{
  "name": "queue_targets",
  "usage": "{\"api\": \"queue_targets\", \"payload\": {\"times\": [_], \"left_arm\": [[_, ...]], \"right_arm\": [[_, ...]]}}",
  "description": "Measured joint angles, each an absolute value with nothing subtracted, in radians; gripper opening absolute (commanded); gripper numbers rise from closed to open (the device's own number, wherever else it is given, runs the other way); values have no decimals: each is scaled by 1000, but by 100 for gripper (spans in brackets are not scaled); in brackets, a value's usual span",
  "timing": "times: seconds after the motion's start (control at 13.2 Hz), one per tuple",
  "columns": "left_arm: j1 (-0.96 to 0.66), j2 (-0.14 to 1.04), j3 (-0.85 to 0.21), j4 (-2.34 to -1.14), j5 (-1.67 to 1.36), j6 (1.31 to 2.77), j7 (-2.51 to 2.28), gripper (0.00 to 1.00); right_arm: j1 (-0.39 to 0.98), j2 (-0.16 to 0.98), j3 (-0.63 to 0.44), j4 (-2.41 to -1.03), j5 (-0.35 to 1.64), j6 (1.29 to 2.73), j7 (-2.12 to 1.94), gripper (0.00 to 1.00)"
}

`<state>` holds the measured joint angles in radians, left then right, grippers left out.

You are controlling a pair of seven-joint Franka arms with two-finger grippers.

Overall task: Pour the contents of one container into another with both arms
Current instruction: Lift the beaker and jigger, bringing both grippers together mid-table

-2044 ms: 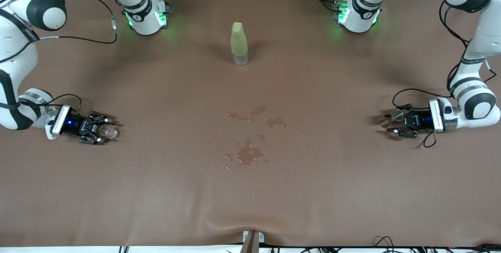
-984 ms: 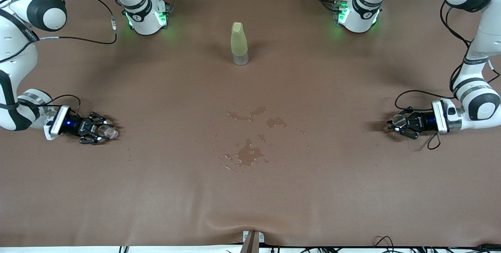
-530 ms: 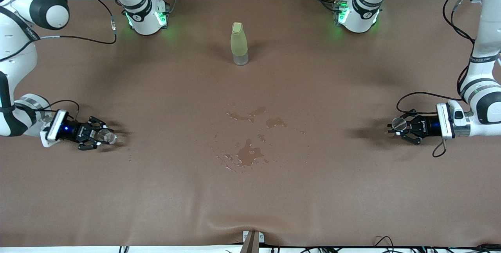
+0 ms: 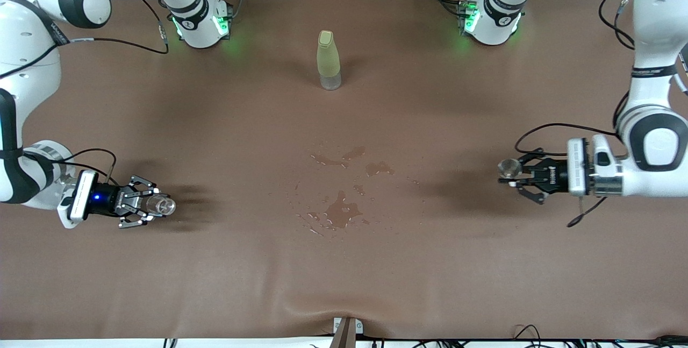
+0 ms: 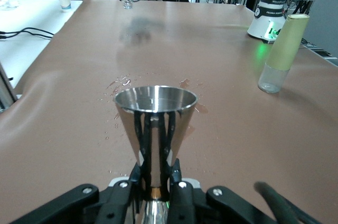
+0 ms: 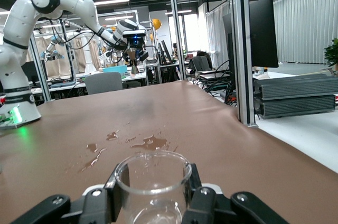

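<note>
Over the bench, with the right pincer clenched on the glass cup and the left pincer clenched on the jigger, both should be carried upright to the middle.

Right gripper clamped on the clear glass cup, rim up and upright over the brown table. Wet spill patches glisten on the cloth ahead. Up in the air past them, the left gripper carries the small metal jigger. A white robot base glows green at one side.
</note>
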<state>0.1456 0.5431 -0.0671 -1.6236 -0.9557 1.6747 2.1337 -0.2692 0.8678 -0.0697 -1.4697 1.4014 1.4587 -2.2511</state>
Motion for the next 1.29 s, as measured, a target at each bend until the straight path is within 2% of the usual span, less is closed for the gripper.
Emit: {"api": "queue_targets", "payload": {"times": [0.61,1.29], "left_arm": [[-108,553,-72,-1641,-1018,1882,2116,0],[-358,699,-73,-1654,-1431,2040,2306,0]], "right_arm": [[-195,750,-65,-1464,1449,1466,-2014,33],[-62,723,-53,-1488,1610,1522,-2012,34]]}}
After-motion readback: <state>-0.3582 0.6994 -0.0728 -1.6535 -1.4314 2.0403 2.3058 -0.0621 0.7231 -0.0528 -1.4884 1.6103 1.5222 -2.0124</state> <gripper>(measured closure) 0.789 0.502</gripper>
